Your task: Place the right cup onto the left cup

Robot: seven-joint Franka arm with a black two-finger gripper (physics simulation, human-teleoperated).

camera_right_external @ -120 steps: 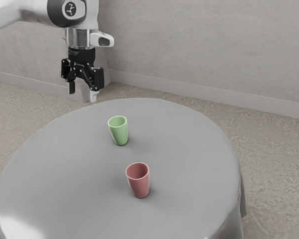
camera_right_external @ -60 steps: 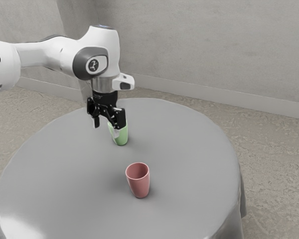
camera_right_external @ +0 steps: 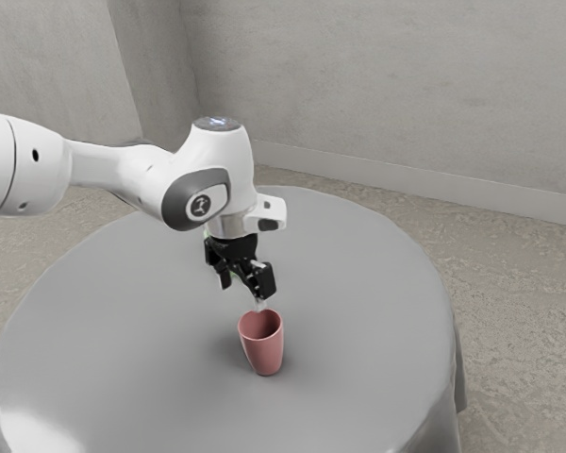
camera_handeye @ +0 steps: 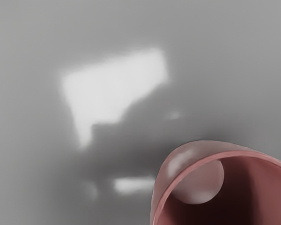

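My gripper [camera_right_external: 244, 292] hangs open just above and behind the rim of the red cup [camera_right_external: 264, 351], its fingers apart and not around the cup. The red cup stands upright on the table. In the wrist view the mouth and outer wall of the red cup [camera_handeye: 174, 165] appear, large and close to the hand. Behind the gripper the green cup [camera_right_external: 236, 276] is almost wholly hidden, with slivers of green beside the black fingers.
The round table with its grey cloth [camera_right_external: 358, 283] spreads around the cups. Bright reflections lie on the cloth [camera_handeye: 28, 117] in the wrist view. A wall [camera_right_external: 406, 85] rises behind the table.
From beyond the table's far edge, my gripper has come over the green cup and on toward the red cup, lower now. The red cup has not moved.
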